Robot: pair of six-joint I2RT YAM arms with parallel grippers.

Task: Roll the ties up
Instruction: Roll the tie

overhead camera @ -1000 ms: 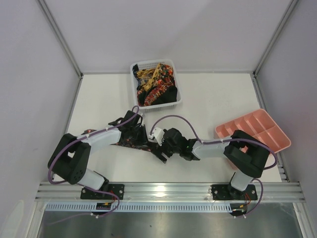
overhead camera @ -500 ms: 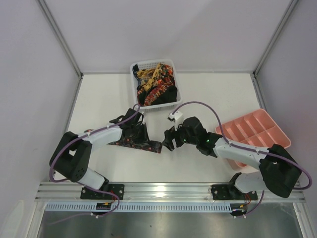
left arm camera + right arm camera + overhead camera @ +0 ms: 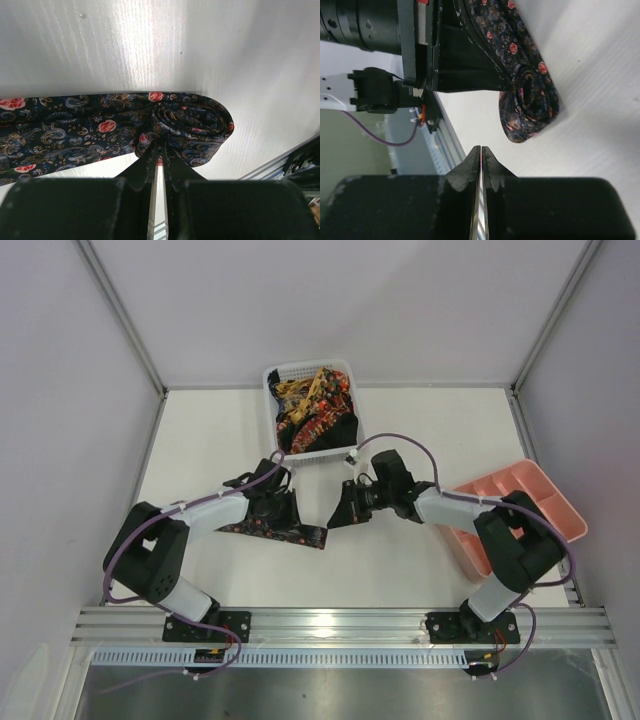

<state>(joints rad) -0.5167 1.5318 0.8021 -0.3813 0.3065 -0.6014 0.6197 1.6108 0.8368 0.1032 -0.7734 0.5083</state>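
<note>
While the left gripper (image 3: pixel 157 150) clamps the coiled dark rose-patterned fabric tie (image 3: pixel 190 120), wind evenly toward nine o'clock (right gripper (image 3: pixel 481 155) closed, empty).

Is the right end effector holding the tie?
No, the right end effector is shut with nothing between its fingers, and the tie lies apart from its tips.

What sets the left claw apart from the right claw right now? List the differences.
Grip: the left claw is shut on the patterned tie, pinching it at its rolled end; the right claw is shut on nothing.
Contact: the left claw touches the tie; the right claw sits apart from the rolled end, with bare table between them.
Shared: both are shut, low over the table, close to the same tie.
</note>
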